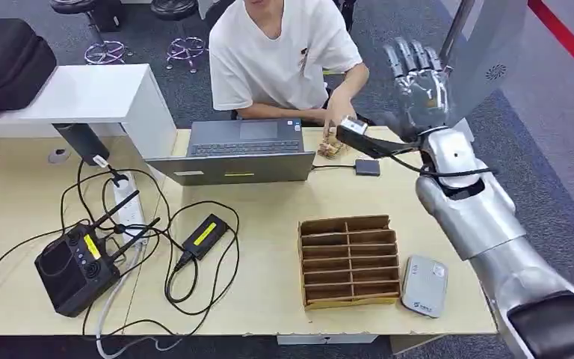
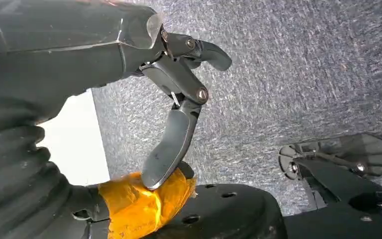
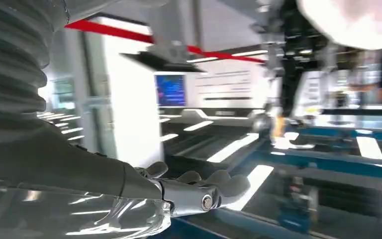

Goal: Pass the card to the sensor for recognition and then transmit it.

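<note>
My right hand (image 1: 417,78) is raised high over the far right of the table, fingers pointing up and spread, with nothing in it. In the right wrist view its fingers (image 3: 204,191) lie stretched out and empty. A grey-white sensor box (image 1: 424,286) lies flat at the near right of the table (image 1: 269,299), well below and nearer than that hand. A person's hand (image 1: 338,120) rests by a small brown item (image 1: 331,149) just left of my right wrist. My left hand (image 2: 179,99) hangs over the grey carpet, fingers loose, holding nothing.
A cardboard divider tray (image 1: 349,262) stands left of the sensor box. A laptop (image 1: 243,149) faces the seated person. A small dark pad (image 1: 367,167) lies beside it. A black controller (image 1: 75,265), a power brick (image 1: 205,234), a power strip and cables cover the left side.
</note>
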Robot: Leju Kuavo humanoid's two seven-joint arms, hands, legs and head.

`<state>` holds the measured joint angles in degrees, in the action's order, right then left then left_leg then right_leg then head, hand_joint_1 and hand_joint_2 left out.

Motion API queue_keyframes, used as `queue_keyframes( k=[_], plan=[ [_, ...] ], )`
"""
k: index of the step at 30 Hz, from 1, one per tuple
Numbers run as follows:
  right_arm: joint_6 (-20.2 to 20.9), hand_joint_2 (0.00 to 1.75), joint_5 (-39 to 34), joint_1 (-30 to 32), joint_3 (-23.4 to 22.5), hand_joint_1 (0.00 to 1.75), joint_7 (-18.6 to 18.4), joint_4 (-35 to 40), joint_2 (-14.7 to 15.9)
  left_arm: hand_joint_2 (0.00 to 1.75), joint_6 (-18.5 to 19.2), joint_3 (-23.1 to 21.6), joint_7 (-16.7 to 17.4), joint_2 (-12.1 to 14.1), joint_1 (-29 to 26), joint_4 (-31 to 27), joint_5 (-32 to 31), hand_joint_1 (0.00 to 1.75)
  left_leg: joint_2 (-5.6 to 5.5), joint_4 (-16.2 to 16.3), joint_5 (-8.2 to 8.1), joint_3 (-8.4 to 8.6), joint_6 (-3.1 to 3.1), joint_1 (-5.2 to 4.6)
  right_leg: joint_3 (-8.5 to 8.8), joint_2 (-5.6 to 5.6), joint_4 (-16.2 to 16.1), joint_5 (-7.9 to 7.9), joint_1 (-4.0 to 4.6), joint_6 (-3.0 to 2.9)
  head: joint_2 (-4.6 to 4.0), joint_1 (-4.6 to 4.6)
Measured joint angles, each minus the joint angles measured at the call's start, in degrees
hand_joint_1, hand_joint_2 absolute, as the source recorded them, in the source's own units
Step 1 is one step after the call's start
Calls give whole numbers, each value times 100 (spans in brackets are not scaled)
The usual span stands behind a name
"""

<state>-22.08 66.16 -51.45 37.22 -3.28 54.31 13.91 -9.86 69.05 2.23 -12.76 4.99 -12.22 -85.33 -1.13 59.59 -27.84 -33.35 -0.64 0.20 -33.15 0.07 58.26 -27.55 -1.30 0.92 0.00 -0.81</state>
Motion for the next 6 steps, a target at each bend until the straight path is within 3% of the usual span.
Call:
queue_keyframes(
  k=[6],
  plan=[
    [-83,175,345,-203,-575,0,-254,-961,719,175,-15,2,66,7,-5,0,66,0,-11,9,-2,-8,4,-2,-1,-4,-2,3,-2,5,0,2]
  ],
)
